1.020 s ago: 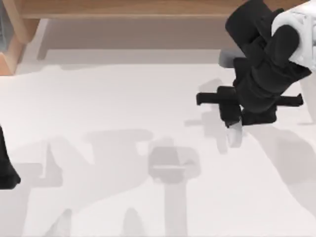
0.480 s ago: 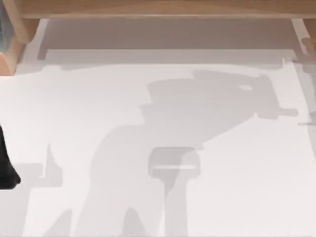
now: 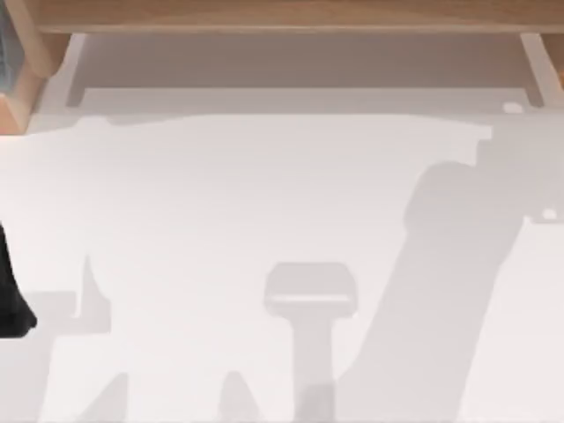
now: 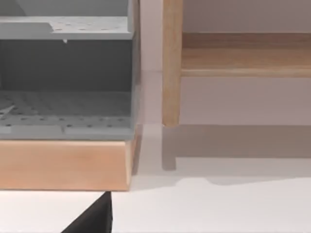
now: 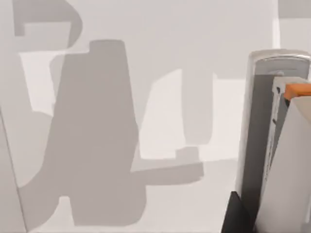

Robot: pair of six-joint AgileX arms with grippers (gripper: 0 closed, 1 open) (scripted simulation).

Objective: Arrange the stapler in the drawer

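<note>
The stapler (image 5: 265, 121), a light, stiff, smooth bar best pinched across its narrow middle, stands in the right claw (image 5: 245, 216), apparently clenched on it over the tabletop, while the left arm (image 3: 9, 300) waits at the table's left.

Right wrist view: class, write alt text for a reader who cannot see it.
A slim grey-white stapler stands along one edge of the picture, with an orange-tipped pale part and a dark piece close beside it. Beyond lies the pale tabletop, crossed by broad grey shadows.
</note>
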